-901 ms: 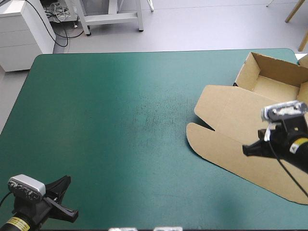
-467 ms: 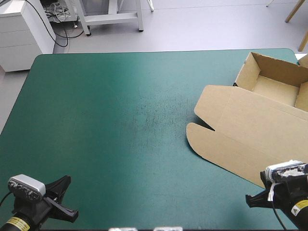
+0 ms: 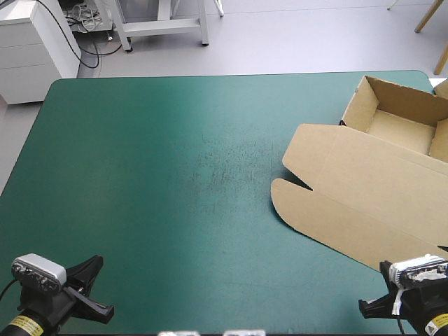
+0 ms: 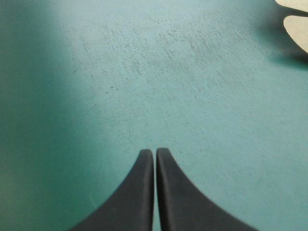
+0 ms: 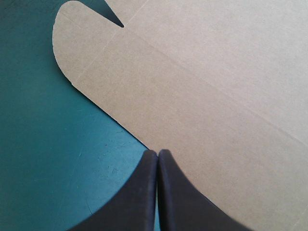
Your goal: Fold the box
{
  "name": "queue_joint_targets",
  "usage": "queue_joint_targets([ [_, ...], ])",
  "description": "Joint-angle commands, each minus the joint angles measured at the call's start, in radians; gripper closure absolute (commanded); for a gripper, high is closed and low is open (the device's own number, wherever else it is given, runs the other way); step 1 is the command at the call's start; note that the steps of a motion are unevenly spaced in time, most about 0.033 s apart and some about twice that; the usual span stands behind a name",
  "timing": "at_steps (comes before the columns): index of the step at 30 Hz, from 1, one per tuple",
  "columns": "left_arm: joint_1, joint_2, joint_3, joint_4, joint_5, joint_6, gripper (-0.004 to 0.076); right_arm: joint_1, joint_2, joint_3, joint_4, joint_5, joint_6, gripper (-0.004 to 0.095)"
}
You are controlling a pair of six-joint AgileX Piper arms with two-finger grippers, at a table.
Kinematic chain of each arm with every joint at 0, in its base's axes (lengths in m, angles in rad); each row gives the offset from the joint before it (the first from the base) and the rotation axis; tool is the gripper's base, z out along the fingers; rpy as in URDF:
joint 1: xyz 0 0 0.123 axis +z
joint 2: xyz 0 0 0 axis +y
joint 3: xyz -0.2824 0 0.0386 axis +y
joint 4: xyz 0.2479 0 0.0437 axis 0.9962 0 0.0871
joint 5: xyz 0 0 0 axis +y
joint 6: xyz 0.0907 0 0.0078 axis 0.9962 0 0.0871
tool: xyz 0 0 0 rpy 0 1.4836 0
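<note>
Evidently most of the folding is done. The box (image 3: 378, 189) sits at the far right corner of the table (image 3: 161, 175), partly cut off by the right edge of the high view. Its tray (image 3: 402, 122) is formed there, with brown walls standing on the sides that show and the inside open and empty. From the tray, the lid (image 3: 350, 203) runs flat on the teal-green cover toward the table's near right corner. The lid's rounded flap (image 5: 72, 43) and the small notch beside it point toward the table's middle, and nothing on the lid is creased upward. Neither arm is working the board. The left gripper (image 4: 155, 153) is at the table's near left corner, its black fingers pressed together on nothing, with only bare cover under and ahead of it. The right gripper (image 5: 158, 153) is at the near right corner, likewise pressed together and empty. In its wrist view its tip lines up with the lid's near edge, but I cannot tell whether it touches the board. As I judge it, the tray stage is finished. What remains, if anything, is the lid and its flaps, and no grip has been taken on them.
</note>
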Motion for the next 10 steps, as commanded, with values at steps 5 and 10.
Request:
queue_joint_targets([
  [5, -0.005, 0.014, -0.023, -0.015, -0.072, -0.007, 0.0731, 0.003, 0.013, -0.025, -0.001, -0.032, 0.019, 0.0924],
  [10, -0.005, 0.014, -0.023, -0.015, -0.072, -0.007, 0.0731, 0.003, 0.013, -0.025, -0.001, -0.032, 0.016, 0.0924],
])
